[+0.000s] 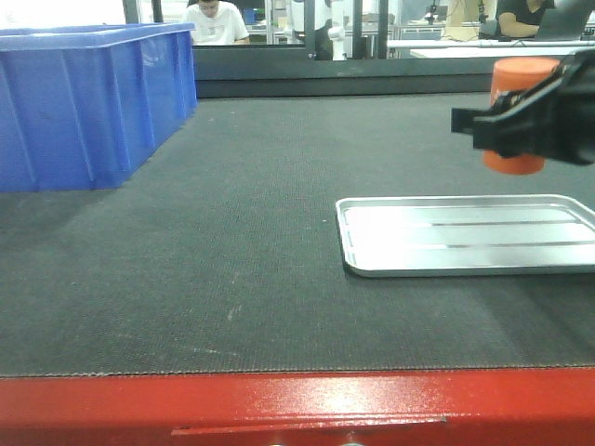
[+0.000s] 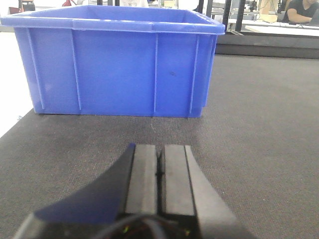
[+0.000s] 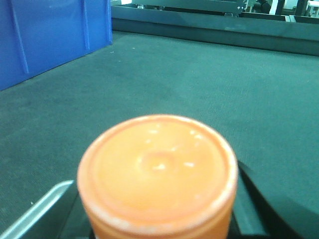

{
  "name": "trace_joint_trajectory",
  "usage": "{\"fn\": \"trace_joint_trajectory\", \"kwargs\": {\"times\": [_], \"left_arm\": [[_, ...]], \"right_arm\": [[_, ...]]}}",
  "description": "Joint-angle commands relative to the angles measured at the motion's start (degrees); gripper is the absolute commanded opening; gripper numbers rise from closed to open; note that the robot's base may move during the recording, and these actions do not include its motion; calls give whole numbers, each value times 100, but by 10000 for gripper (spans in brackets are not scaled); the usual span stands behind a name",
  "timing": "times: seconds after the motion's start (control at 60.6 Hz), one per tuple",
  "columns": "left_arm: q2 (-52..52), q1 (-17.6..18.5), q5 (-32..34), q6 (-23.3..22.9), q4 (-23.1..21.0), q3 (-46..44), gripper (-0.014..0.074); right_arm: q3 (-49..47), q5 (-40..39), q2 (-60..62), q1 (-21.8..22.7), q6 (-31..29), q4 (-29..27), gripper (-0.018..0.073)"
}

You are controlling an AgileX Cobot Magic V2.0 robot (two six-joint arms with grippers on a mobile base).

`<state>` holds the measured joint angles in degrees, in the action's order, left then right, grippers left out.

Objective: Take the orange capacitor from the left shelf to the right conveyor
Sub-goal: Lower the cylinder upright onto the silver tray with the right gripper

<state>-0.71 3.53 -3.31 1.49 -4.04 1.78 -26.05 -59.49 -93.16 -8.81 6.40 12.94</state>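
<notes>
Black right pincer [image 1: 507,125] is clamped across the middle of the orange capacitor [image 1: 517,111], holding it upright in the air above the right conveyor [image 1: 232,279], over the silver tray [image 1: 465,234]. That can looks rigid and smooth-walled, likely fairly light but apt to slip, so a grip at mid-height around its round side seems soundest. Left pincer [image 2: 160,172] hangs low over the belt with fingers pressed together, facing the blue bin [image 2: 114,64].
</notes>
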Motion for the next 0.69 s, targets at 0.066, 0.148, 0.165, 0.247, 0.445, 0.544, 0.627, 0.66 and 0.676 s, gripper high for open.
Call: {"fn": "trace_joint_trajectory", "kwargs": {"times": [0.066, 0.148, 0.165, 0.247, 0.445, 0.544, 0.627, 0.66, 0.676], "left_arm": [[-54, -1, 514, -9, -20, -26, -127], [-54, -1, 514, -9, -20, -26, -127], [-54, -1, 514, -9, -20, -26, -127], [-54, -1, 514, -9, -20, -26, -127], [-54, -1, 514, -9, -20, -26, -127], [-54, -1, 514, -9, -20, -26, -127], [-54, -1, 514, -9, -20, -26, -127], [-54, -1, 514, -9, -20, -26, -127], [-54, -1, 514, -9, -20, -26, -127]], "right_arm": [[-100, -967, -331, 53, -45, 297, 130], [-106, -1142, -621, 53, -45, 337, 130], [-106, -1181, -666, 53, -45, 337, 130], [-146, -1357, -909, 73, -45, 337, 130], [-412, -1387, -1288, 131, -45, 395, 130], [-419, -1393, -1290, 131, -45, 400, 133], [-419, -1365, -1290, 131, -45, 451, 141], [-419, -1365, -1290, 131, -45, 476, 158], [-419, -1365, -1290, 131, -45, 482, 174]]}}
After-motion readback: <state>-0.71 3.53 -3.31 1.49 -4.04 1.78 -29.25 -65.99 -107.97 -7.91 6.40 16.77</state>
